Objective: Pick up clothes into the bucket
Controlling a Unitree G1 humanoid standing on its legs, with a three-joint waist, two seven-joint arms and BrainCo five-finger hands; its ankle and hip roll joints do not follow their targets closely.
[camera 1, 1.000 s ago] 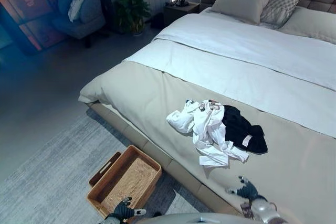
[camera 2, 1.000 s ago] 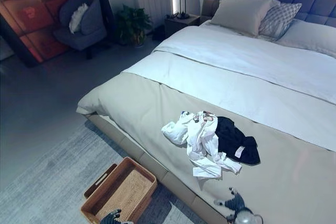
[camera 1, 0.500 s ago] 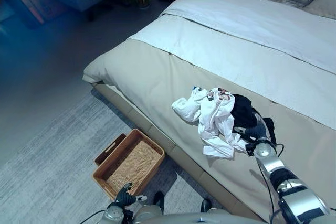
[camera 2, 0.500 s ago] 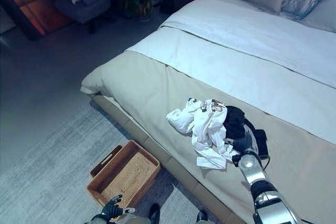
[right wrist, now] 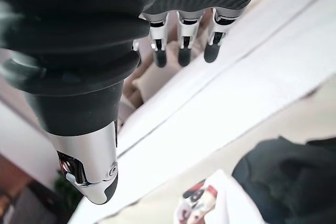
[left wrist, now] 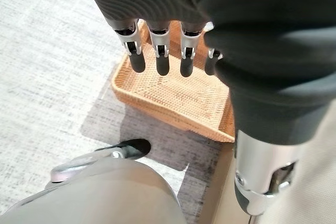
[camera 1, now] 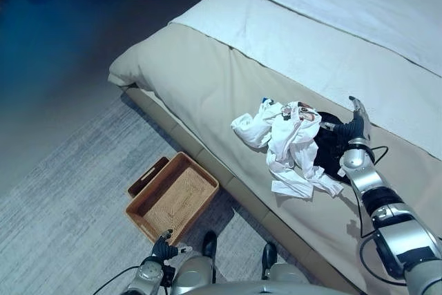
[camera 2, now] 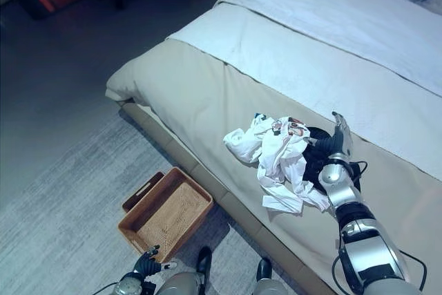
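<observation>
The right hand (camera 1: 354,128), fingers straight and empty, hovers over the dark garment (camera 1: 330,144) near the bed's (camera 1: 207,88) foot edge. The white clothes (camera 1: 286,144) lie just beyond, toward the basket (camera 1: 173,197). The left hand (left wrist: 157,56) hangs relaxed and empty above the basket.

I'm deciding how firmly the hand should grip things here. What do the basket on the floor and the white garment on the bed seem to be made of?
The basket looks like woven wicker or rattan, tan and matte: its base shows a fine weave, and the rim has cut-out handles. The white garment looks like thin, soft fabric, perhaps cotton: it lies crumpled in loose folds.
</observation>
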